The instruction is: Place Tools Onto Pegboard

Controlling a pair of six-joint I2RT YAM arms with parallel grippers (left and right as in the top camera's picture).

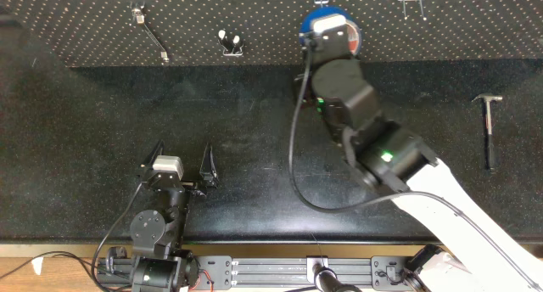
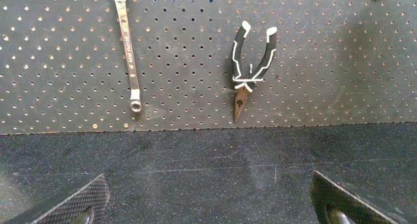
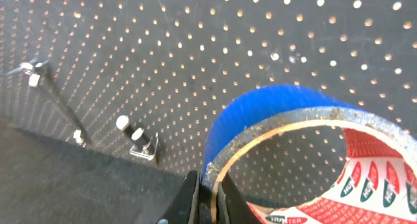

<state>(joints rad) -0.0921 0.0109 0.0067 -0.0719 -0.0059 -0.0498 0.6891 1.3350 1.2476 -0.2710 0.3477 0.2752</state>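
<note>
A blue tape roll (image 1: 317, 19) is held up against the black pegboard (image 1: 76, 29), just under a metal hook (image 1: 322, 1). My right gripper (image 1: 329, 44) is shut on it. In the right wrist view the fingers (image 3: 190, 196) pinch the roll's (image 3: 273, 110) wall, one inside the ring and one outside. A wrench (image 1: 151, 33) and black-and-white pliers (image 1: 229, 43) hang on the board to the left. A hammer (image 1: 488, 126) lies on the table at the right. My left gripper (image 1: 182, 163) rests open low near its base, facing the wrench (image 2: 128, 51) and pliers (image 2: 251, 64).
A second hook (image 1: 411, 3) sticks out of the pegboard to the right of the roll. The black tabletop (image 1: 254, 114) stretches between the arms and the board. A cable (image 1: 297, 156) loops off the right arm over the table.
</note>
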